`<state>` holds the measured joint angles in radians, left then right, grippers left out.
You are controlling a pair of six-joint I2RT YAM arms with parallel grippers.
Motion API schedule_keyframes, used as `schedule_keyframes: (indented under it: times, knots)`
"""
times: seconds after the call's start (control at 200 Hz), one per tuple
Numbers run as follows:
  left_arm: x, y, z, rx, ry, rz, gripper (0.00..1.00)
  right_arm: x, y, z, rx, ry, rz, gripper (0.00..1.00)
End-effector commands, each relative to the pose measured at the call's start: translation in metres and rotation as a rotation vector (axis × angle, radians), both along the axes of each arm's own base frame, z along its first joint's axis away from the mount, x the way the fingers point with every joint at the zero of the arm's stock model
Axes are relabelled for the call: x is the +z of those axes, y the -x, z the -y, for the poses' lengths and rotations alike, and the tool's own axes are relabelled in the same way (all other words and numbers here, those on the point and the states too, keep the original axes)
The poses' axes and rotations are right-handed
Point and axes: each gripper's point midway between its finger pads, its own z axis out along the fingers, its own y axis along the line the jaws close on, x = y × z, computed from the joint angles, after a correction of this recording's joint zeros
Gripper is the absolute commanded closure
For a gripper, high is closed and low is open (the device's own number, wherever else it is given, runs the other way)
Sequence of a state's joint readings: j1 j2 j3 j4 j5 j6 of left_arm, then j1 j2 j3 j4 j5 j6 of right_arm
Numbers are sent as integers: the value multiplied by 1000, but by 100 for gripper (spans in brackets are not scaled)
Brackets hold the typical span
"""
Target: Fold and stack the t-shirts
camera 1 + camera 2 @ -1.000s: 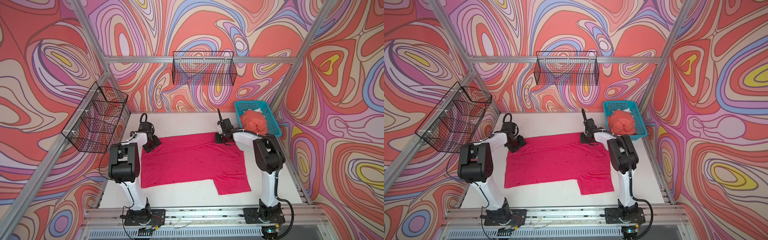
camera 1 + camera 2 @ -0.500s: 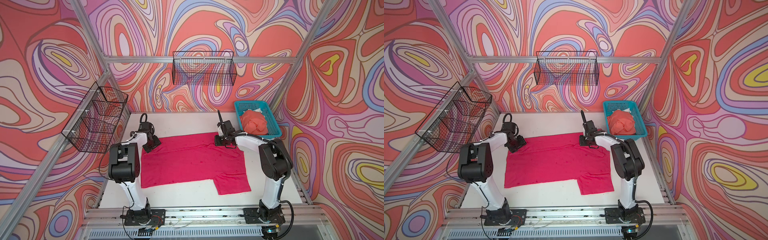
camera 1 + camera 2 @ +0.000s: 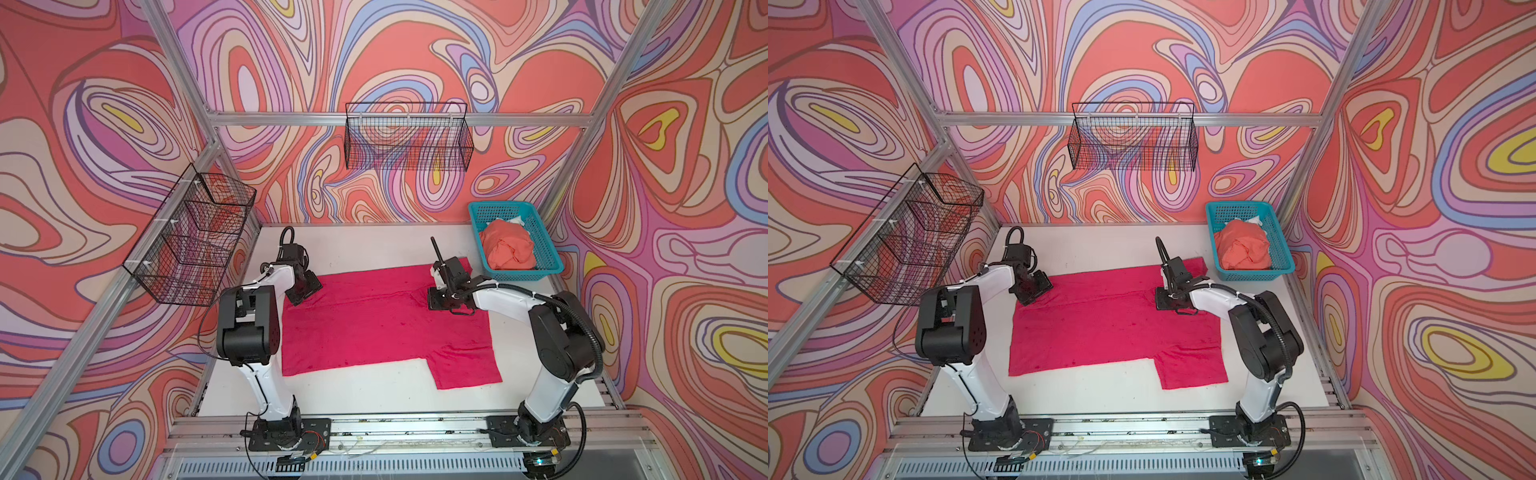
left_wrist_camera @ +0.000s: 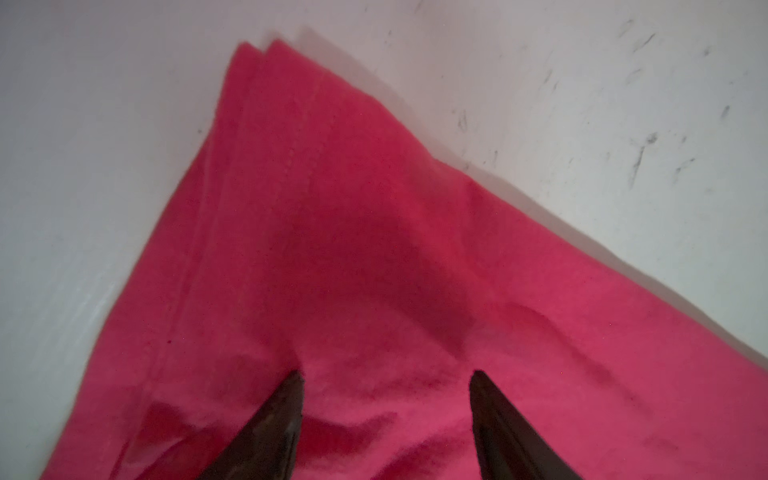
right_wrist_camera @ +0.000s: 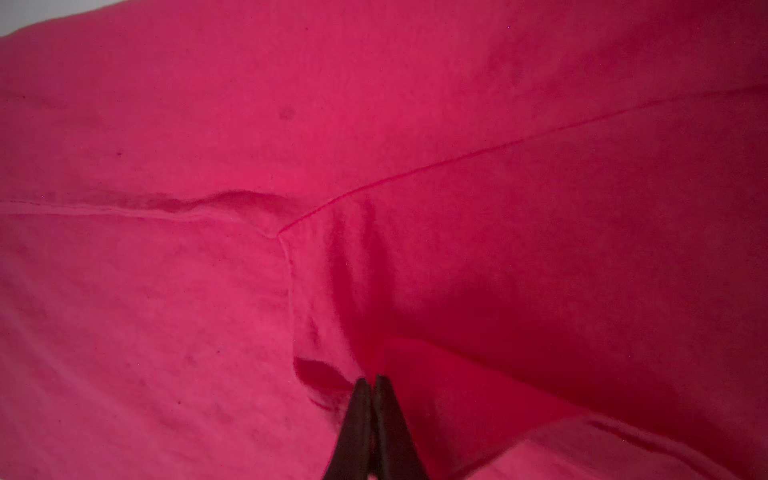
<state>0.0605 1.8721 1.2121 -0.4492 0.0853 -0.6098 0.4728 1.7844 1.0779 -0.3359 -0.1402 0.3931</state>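
Swirling orange, pink and lilac walls (image 3: 415,62) close in a white tabletop (image 3: 374,245), with one black wire basket (image 3: 409,143) hung on the back wall and another (image 3: 191,237) on the left wall. Both top views show the magenta-pink tee (image 3: 374,320) lying across the middle of the tabletop between the two arms, its back side and far sleeve folded in over the body, with one short sleeve (image 3: 465,365) jutting toward the front on the right. The coral-orange tee (image 3: 507,249) sits bunched inside a teal mesh basket (image 3: 524,274) in the back right corner, just beyond the pink tee. The left arm (image 3: 249,324) reaches to the back left corner of the pink tee, and its jaws stand spread. In the left wrist view the two dark fingertips (image 4: 282,411) sit well apart low over the cloth, with wrinkled fabric under and between them and the hemmed corner (image 4: 257,58) lying ahead of them on the bare tabletop. I cannot tell whether the tips press the cloth. The right arm (image 3: 557,332) reaches to the back right part of the same tee, near the far sleeve, and its jaws are clenched tight. In the right wrist view its fingertips (image 5: 357,415) meet at the cloth beside a raised crease, close to where a seam (image 5: 498,145) bends. Whether any fabric is pinched between them cannot be told.
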Motion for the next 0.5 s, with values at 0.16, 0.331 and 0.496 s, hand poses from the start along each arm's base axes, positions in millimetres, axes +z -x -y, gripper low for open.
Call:
schedule_keyframes:
  times: [0.16,0.331,0.496]
  knots:
    - [-7,8,-3,10,-6,-35,34,7,13,-18,-20,-68,-4,98]
    - [-7,8,-3,9,-6,-36,34,4,25,-33,0,-90,-36,86]
    - [-8,8,-3,8,-3,-37,34,2,38,-40,12,-94,-71,65]
